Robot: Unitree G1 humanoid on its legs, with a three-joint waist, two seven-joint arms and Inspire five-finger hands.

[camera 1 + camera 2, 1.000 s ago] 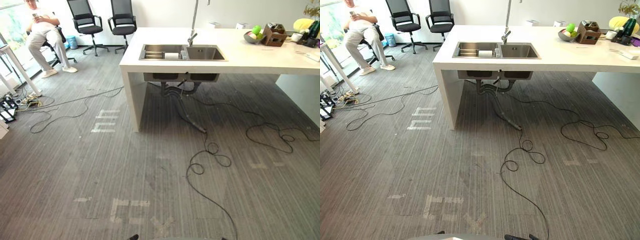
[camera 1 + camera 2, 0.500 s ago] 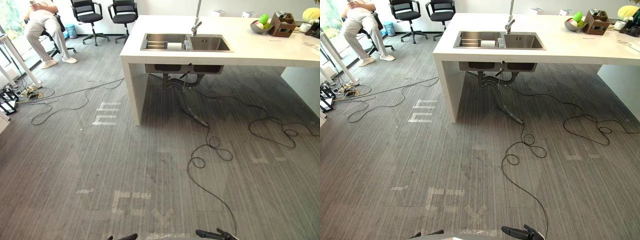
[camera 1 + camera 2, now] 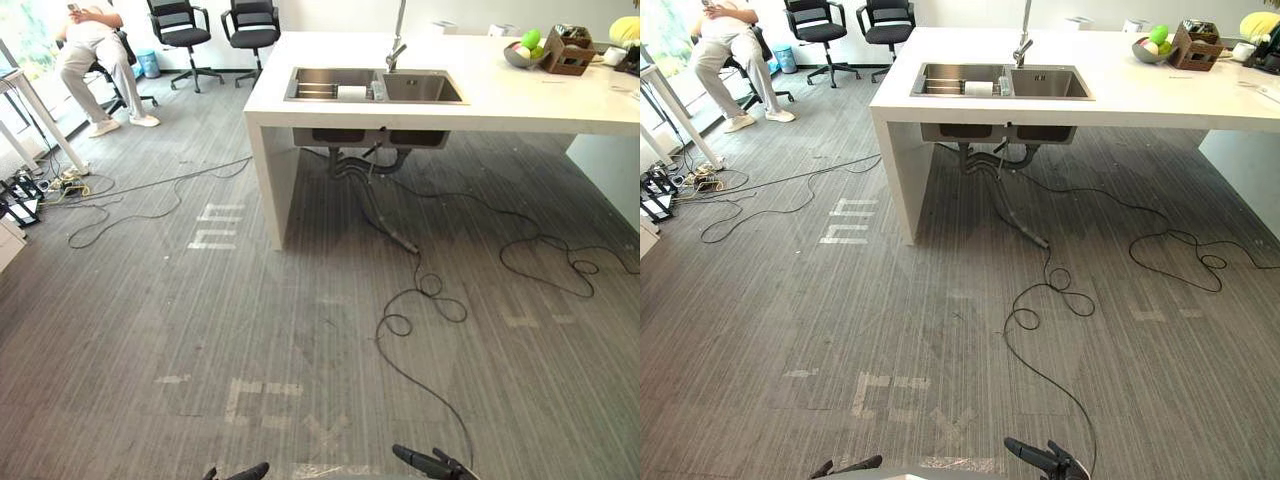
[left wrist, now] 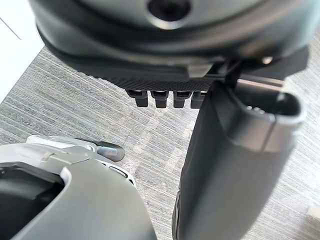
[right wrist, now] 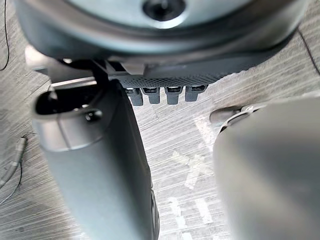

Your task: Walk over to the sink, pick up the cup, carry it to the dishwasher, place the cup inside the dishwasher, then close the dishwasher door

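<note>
The view had shifted slightly: the robot stood in place, the sink [image 3: 418, 88] well ahead. A white cup [image 3: 978, 88] apparently lay in its left basin [image 3: 940, 70]. The left hand [image 4: 235, 160] and right hand [image 5: 95, 165] hung loose-fingered, empty.

Left robot hand [image 4: 235, 160] — dark, broad smooth thumb.

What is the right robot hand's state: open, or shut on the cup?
Open: right robot hand holds nothing, fingers relaxed over floor.
</note>
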